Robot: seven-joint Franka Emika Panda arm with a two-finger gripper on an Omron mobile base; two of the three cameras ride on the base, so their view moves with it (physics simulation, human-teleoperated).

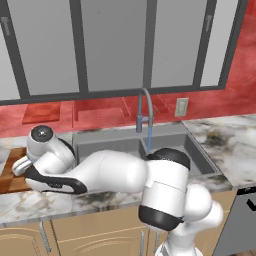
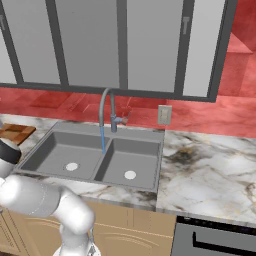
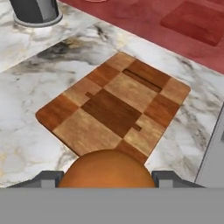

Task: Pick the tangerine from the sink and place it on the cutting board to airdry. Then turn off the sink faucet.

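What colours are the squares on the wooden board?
Light and dark brown blocks, checkered, on the cutting board. The hand view shows it best.

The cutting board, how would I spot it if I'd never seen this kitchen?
Start at the grey double sink and follow the marble counter to the side where the arm reaches. The cutting board lies flat there, below the gripper that holds the tangerine. Its checkered light and dark brown wooden blocks set it apart from the plain veined marble.

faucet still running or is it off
On. A thin blue stream falls from the spout of the sink faucet into the sink in both base views.
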